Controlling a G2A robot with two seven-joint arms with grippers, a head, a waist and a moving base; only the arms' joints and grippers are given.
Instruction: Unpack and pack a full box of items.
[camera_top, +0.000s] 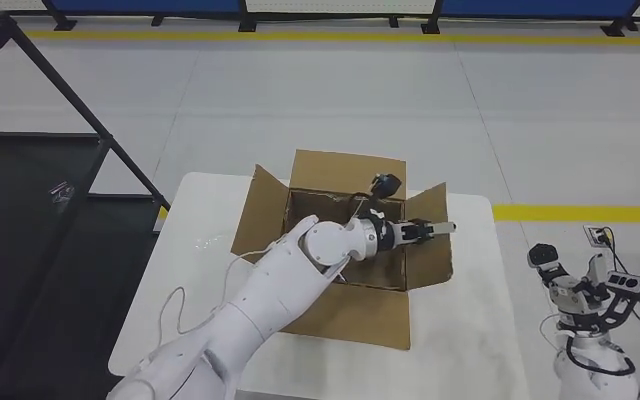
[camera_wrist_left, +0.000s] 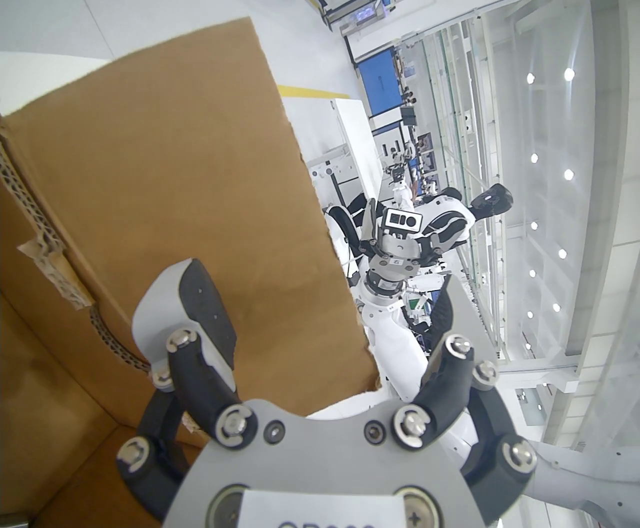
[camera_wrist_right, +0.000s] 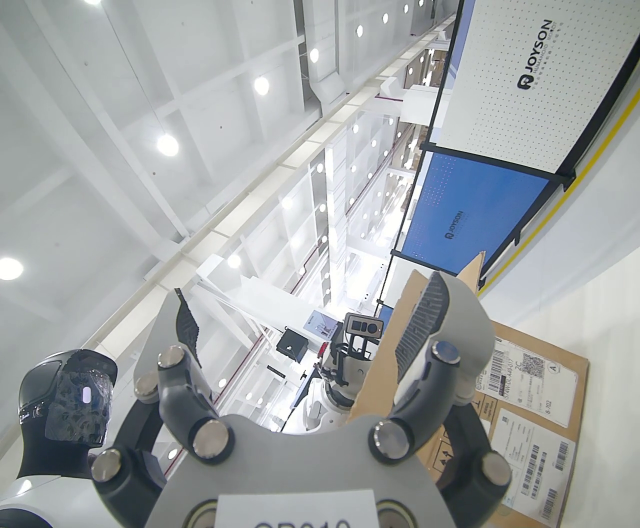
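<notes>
Over the open brown corrugated cardboard box (camera_top: 340, 172), which sits at the middle of a white counter (camera_top: 470, 330), the robot's white left arm stretches across the opening. Its left gripper (camera_wrist_left: 320, 285) hangs released, holding nothing, at the box's side flap (camera_wrist_left: 200, 150) that faces the right arm. In the left wrist view one black finger pad (camera_wrist_left: 207, 310) shows against the flap's brown face and the other lies past its torn edge. Whether either pad touches the cardboard cannot be told. What lies inside the box is hidden beneath the arm. The step in hand appears to be taking hold of this flap. To do it well, the gripper should probably slide further onto the flap so the pads close on flat board rather than the frayed edge. It should then clench gently so the cardboard does not crease, and swing the flap about its fold line instead of pulling. A pull could drag the box across the counter. The left arm is bent at the elbow above the box's near flap, with the gripper pointing out of the box toward the right arm. The right gripper (camera_wrist_right: 310, 300) stands well apart from the box, beyond the counter's edge, released and empty, aimed up at the ceiling.
</notes>
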